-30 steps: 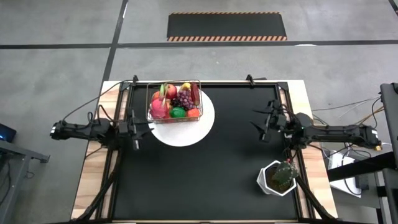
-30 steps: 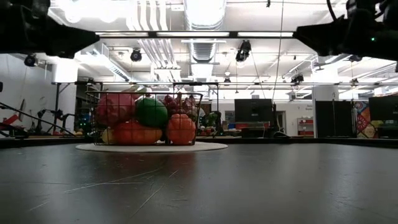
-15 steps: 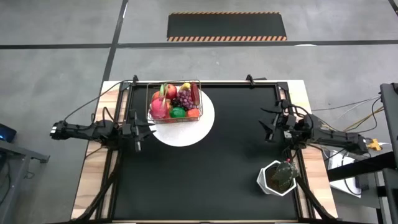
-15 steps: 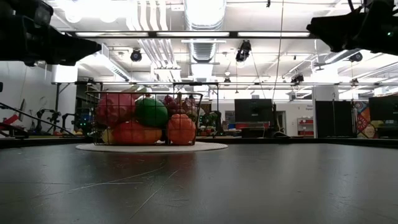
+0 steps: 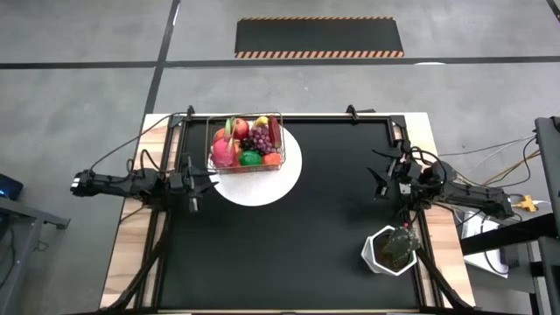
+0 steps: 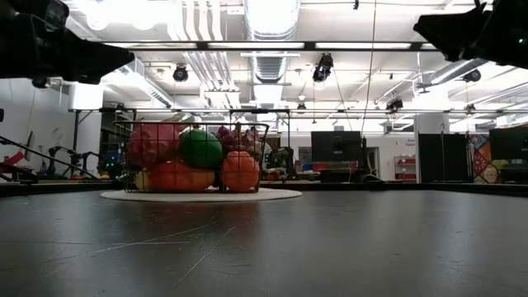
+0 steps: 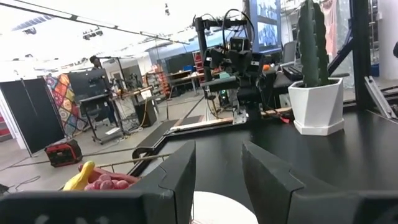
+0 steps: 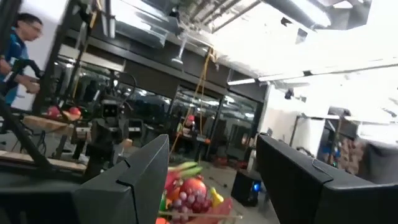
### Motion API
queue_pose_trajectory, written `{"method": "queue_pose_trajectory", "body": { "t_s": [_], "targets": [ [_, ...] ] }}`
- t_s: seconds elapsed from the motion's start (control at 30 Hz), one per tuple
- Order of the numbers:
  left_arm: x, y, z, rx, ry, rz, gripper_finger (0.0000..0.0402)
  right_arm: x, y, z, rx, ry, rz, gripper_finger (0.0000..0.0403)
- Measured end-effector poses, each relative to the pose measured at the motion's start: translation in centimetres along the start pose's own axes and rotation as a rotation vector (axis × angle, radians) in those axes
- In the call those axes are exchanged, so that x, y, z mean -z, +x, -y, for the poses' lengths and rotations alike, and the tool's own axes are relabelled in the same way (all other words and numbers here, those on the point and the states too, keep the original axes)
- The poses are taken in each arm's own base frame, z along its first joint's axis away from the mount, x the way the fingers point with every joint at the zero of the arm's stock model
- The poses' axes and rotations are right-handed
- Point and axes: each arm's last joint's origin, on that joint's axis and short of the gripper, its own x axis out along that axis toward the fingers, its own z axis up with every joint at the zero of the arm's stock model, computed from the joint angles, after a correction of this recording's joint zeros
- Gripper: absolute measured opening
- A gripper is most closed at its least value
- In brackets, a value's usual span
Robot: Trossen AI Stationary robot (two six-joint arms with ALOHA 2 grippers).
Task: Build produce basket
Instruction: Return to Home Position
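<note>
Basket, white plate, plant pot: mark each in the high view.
basket [image 5: 282, 131], high view, right-hand wire wall.
white plate [image 5: 260, 188], high view, bare part beside the basket.
plant pot [image 5: 371, 252], high view, white left rim.

My desk carries a black matt covering, and the low view shows fine scratches on it. Its border is pale bare wood. The basket is thin dark metal wire. The produce looks like smooth plastic with a slight sheen. The plate is white and smooth. The pot is white, glossy and faceted. My left gripper and right gripper have dark matt fingers.
</note>
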Motion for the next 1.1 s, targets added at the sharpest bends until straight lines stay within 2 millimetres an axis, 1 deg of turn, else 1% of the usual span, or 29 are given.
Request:
{"method": "queue_pose_trajectory", "body": {
  "t_s": [0.43,1.1],
  "targets": [
    [0.4,0.4,0.2,0.012,0.015,-0.050,0.0111,1.1,0.6,-0.4,-0.021,0.000,-0.107,0.0226],
    [1.1,0.8,0.6,0.032,0.040,-0.122,0.0112,1.2,0.6,-0.4,-0.026,-0.001,-0.119,0.0226]
  ]
}}
